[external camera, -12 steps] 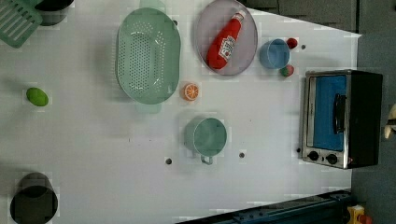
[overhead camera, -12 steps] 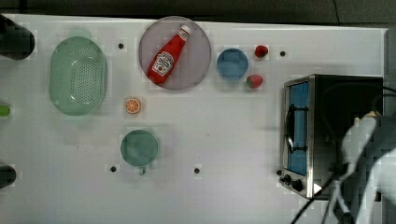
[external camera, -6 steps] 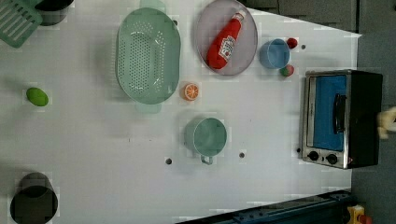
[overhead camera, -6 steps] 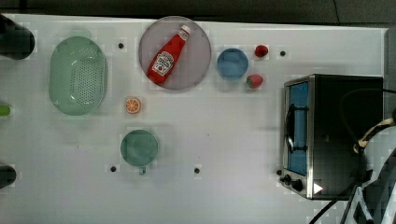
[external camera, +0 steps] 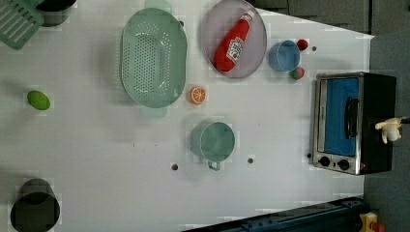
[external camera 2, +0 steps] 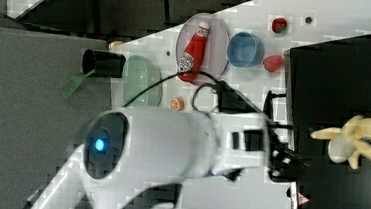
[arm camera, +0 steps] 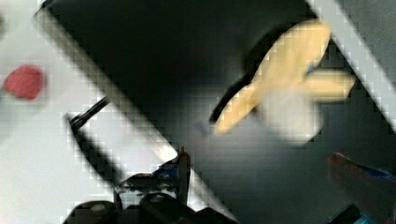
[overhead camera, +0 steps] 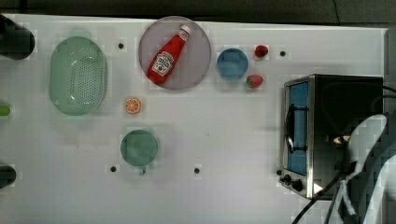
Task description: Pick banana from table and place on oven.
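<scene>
The banana (external camera 2: 351, 137), pale yellow and partly peeled, lies on the black top of the oven (external camera 2: 346, 72) near its far end. It shows as well in the left view, banana (external camera: 390, 129) on oven (external camera: 353, 121), and in the top view, banana (overhead camera: 342, 139) beside the white arm (overhead camera: 373, 163). In the wrist view my gripper (arm camera: 271, 177) is open, with one finger (arm camera: 182, 168) and the other finger (arm camera: 359, 177) wide apart. The banana (arm camera: 285, 98) lies free beyond them, untouched. The white table (overhead camera: 233, 140) holds the oven (overhead camera: 336, 135).
On the table stand a plate with a ketchup bottle (overhead camera: 166, 58), a blue cup (overhead camera: 232, 64), two strawberries (overhead camera: 254, 80), an orange slice (overhead camera: 132, 105), a green colander (overhead camera: 77, 75) and a green mug (overhead camera: 139, 148). A lime (external camera: 38, 100) lies at the left view's left.
In the top view the arm is still over the oven's right end, and the banana now shows beside it. In the left view the banana shows more fully on the oven's top.
</scene>
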Robot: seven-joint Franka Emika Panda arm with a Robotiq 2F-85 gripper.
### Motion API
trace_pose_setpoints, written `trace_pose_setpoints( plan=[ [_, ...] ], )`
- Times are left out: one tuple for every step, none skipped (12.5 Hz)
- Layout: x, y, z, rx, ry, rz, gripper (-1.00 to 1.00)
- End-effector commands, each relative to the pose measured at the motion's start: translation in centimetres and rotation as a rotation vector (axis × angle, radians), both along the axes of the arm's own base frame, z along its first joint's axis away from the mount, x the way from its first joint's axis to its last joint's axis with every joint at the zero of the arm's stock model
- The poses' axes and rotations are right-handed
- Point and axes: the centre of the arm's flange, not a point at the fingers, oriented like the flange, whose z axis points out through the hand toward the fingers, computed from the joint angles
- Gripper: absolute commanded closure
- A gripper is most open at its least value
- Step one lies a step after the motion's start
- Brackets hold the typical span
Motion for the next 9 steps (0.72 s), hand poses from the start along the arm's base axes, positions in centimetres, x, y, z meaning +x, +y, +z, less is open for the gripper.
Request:
trace_pose_setpoints(
  plan=[
    [4.5,9.3,8.1,0.018,-0.115,0.088,-1.0],
    [5.0,12.6,9.7,0.039,-0.122,0.095,-1.0],
    [5.4,15.9,11.2,0.056,-0.13,0.067,-1.0],
    [5.7,19.2,12.6,0.065,-0.136,0.029,-1.0],
    [5.4,22.3,13.8,0.064,-0.119,-0.013,-1.0],
    [4.8,25.1,14.9,0.057,-0.087,-0.061,-1.0],
    [4.0,27.8,15.8,0.056,-0.057,-0.101,-1.0],
    [3.3,30.3,16.7,0.052,-0.038,-0.128,-1.0],
    [2.5,32.1,17.5,0.041,-0.027,-0.148,-1.0]
  ],
)
